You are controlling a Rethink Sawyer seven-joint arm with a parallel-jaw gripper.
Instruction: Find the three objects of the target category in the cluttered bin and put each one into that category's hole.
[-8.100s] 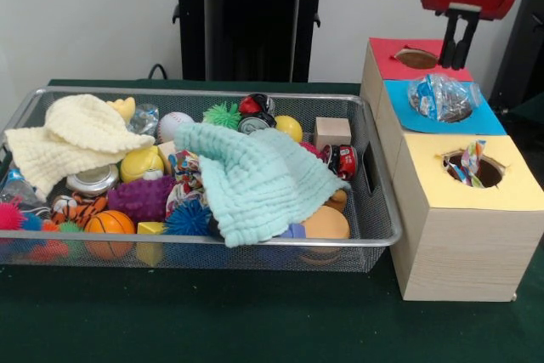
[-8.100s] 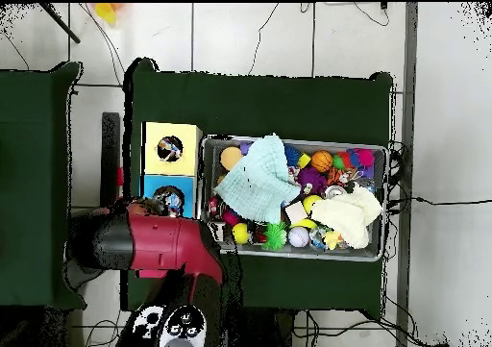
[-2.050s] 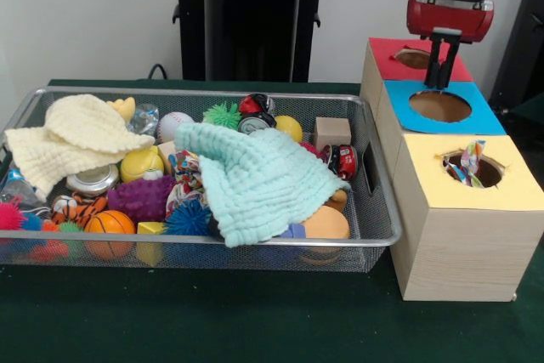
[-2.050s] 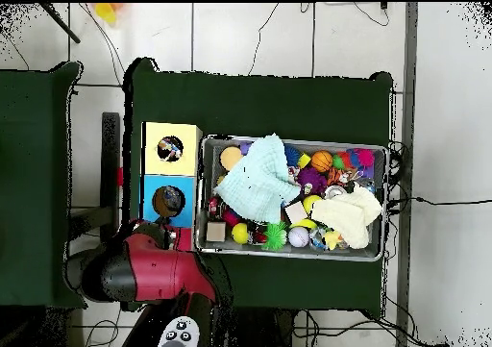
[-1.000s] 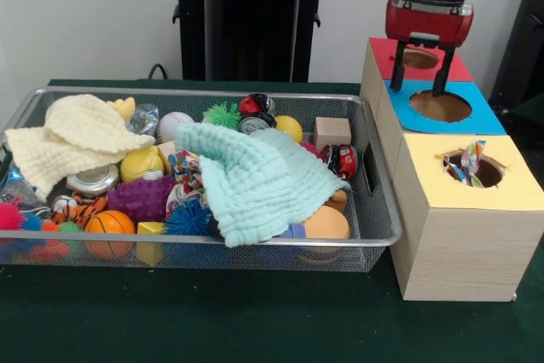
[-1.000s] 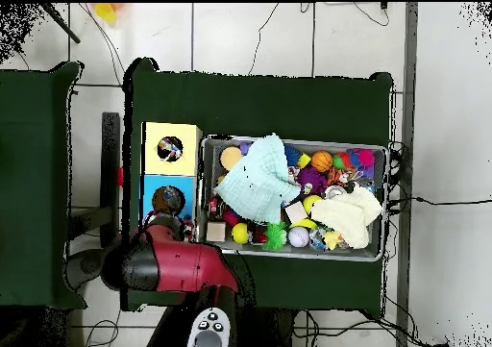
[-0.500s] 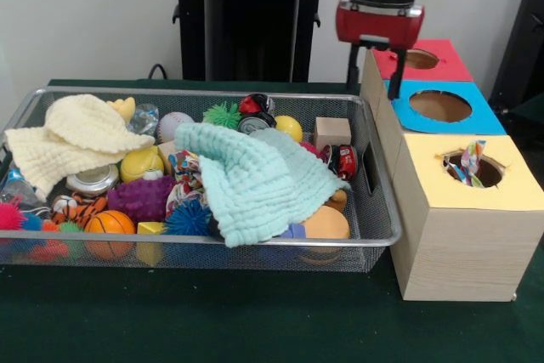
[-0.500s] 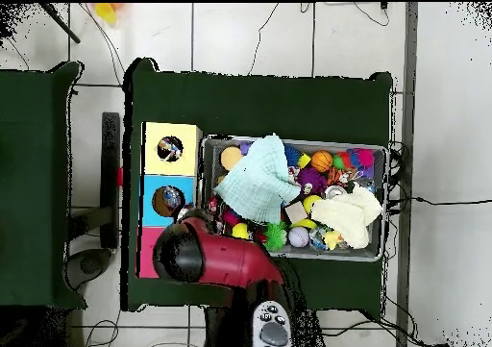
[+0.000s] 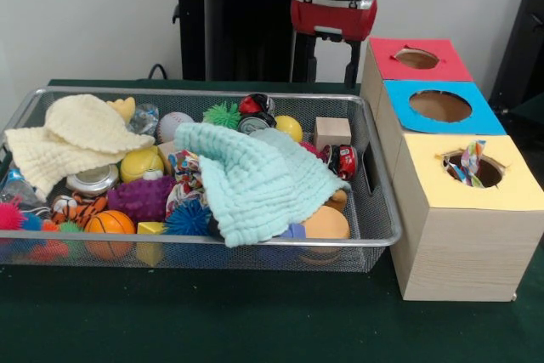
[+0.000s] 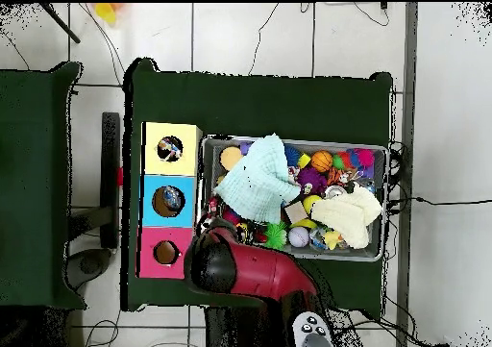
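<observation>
Bin [image 9: 374, 210] stayed cluttered; hand [image 9: 331, 57] hovered open, empty, over far rim. Advice: lift aqua cloth [image 9: 255, 178] aside, expose targets.

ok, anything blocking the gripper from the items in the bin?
Partly. The mint-green cloth drapes over the middle of the bin and the cream cloth covers its left end, hiding what lies under them. The open gripper hangs above the far rim; nothing visible blocks the wooden cube.

bin [image 9: 378, 210] left | boxes [image 9: 459, 235] right, touching; cloth [image 9: 255, 180] atop clutter
</observation>
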